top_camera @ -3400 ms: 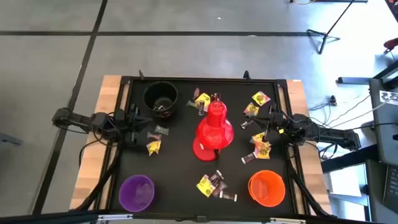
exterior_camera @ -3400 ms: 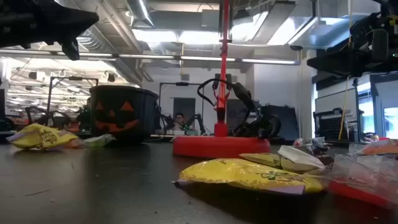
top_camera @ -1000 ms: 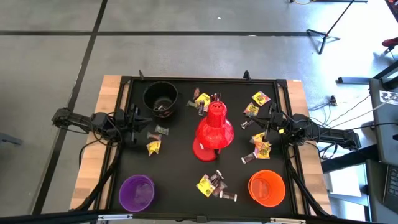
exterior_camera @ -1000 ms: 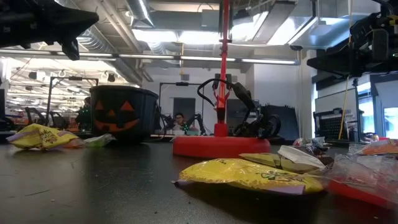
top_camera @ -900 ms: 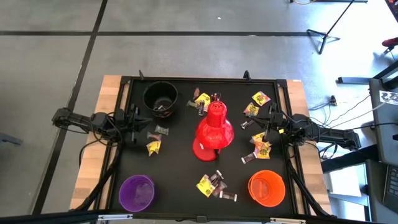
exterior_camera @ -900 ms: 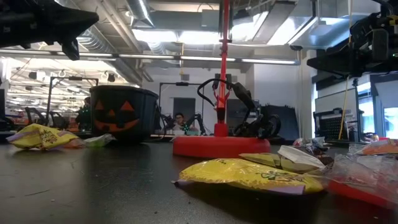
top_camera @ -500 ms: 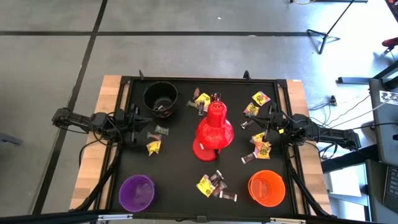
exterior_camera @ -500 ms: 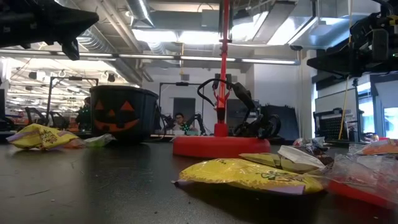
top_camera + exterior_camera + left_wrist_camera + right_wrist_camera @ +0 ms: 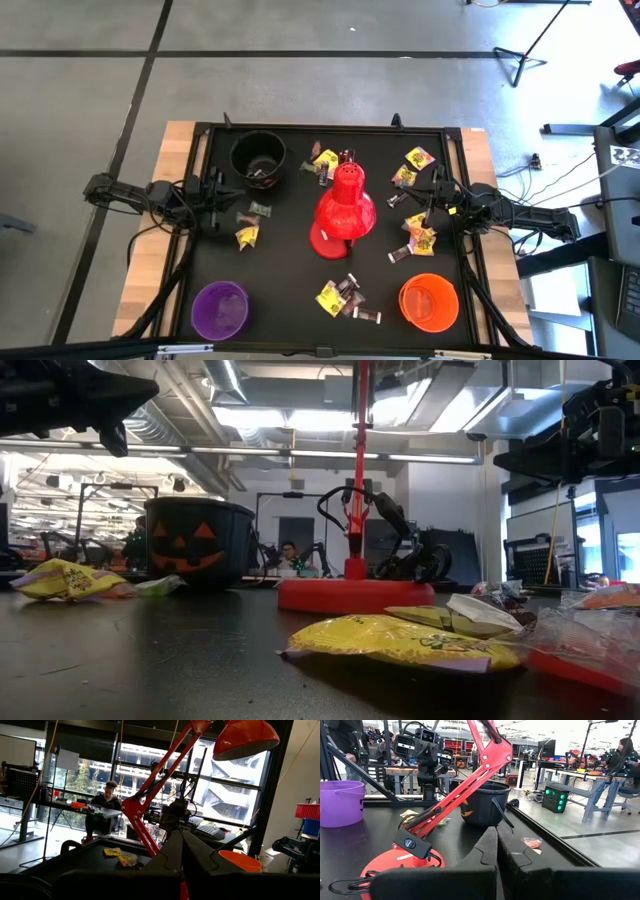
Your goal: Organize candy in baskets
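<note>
black table (image 9: pixel 290 290), scattered yellow-wrapped candy (image 9: pixel 331 297)

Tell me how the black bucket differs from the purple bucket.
Colour: the black bucket is black with an orange pumpkin face on its side; the purple bucket is plain purple. Contents: the black one holds something small and dark inside; the purple one looks empty. Place: black at the table's far left, purple at its near left corner. Both are small, round, upright and open-topped.

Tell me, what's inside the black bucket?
The black bucket holds something small at its bottom, maybe candy, too dim to name. Its wall hides the rest in the low view.
</note>
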